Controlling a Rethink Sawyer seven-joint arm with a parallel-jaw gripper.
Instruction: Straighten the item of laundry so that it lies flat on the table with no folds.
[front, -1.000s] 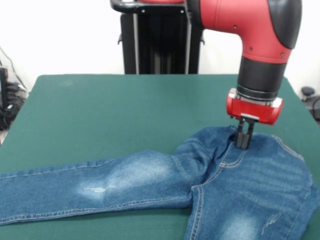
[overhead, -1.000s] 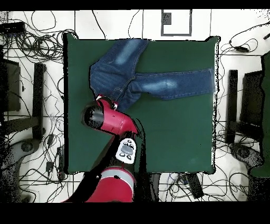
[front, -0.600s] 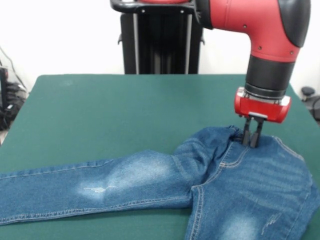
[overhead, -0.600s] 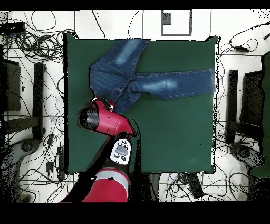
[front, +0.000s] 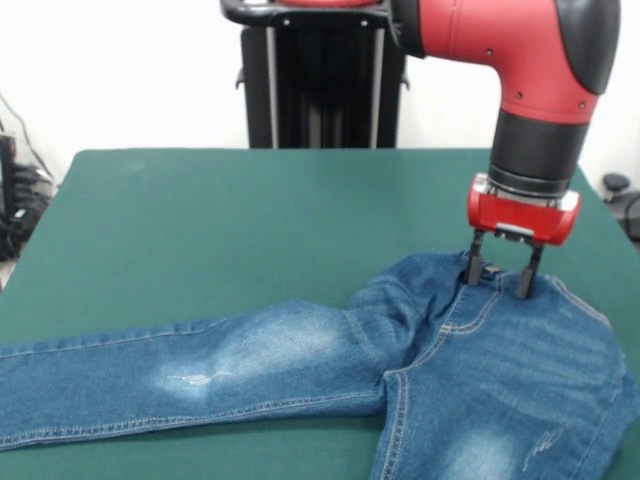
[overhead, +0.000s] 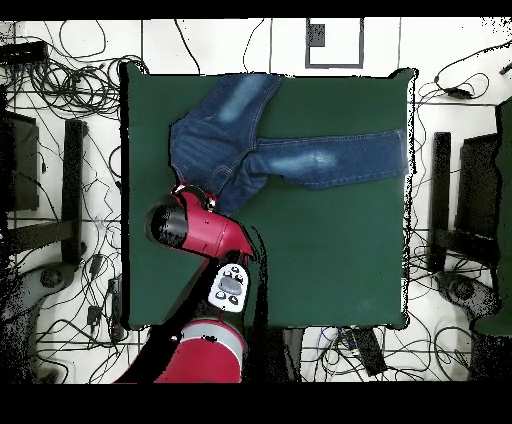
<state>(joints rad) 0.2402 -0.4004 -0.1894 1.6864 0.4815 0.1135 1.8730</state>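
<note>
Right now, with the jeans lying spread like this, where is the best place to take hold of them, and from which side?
Probably the waistband edge of the jeans, from straight above. It is bunched and slightly raised off the table, so there is a ridge to pinch, while the legs lie flat. The gripper hangs open right over that ridge, one fingertip on either side.

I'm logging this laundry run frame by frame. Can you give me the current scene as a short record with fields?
item: jeans, blue denim with faded patches
surface: green table
layout: one leg runs toward the front view's left edge, the other toward its bottom edge; waist at right
flatness: fabric bunched near the crotch and waistband, not yet flat
end effector: open, fingers spread, tips at the waistband
grasp: nothing held
arm: red, coming down from above the waist end
</note>
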